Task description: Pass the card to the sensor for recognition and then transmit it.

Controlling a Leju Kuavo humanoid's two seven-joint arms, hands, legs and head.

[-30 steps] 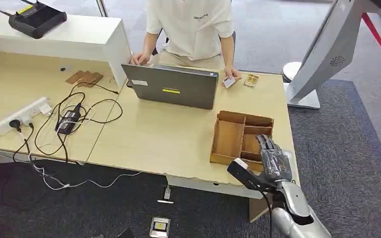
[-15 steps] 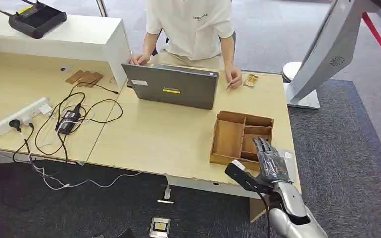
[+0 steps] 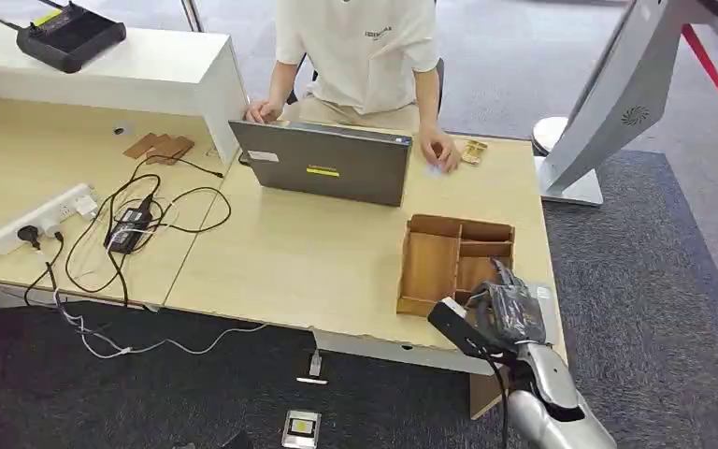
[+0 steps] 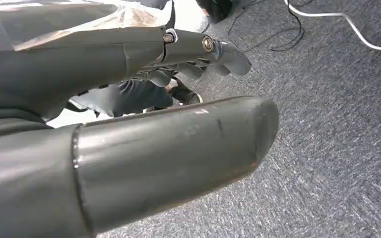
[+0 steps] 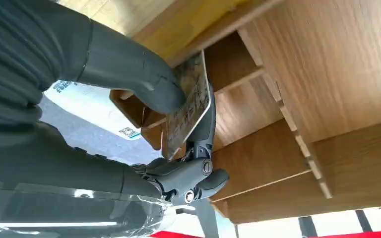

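My right hand [image 5: 144,99] pinches the thin patterned card [image 5: 188,106] thumb-to-finger over the compartmented wooden tray [image 3: 456,254], edge free for scanning; left hand [image 4: 129,114] hangs, holding nothing.

Light: bright, even room light is falling on the desk [image 3: 318,262], casting only faint shadows.
Glare: plastic wrap on the right hand [image 5: 54,148] is catching glints.
Focus: the left hand [image 4: 104,148] is blurring close to the lens.

Head view high, facing down over desk [image 3: 337,253] — right wrist view close, sharing wooden tray [image 5: 287,99], left wrist view facing carpet [image 4: 327,148]
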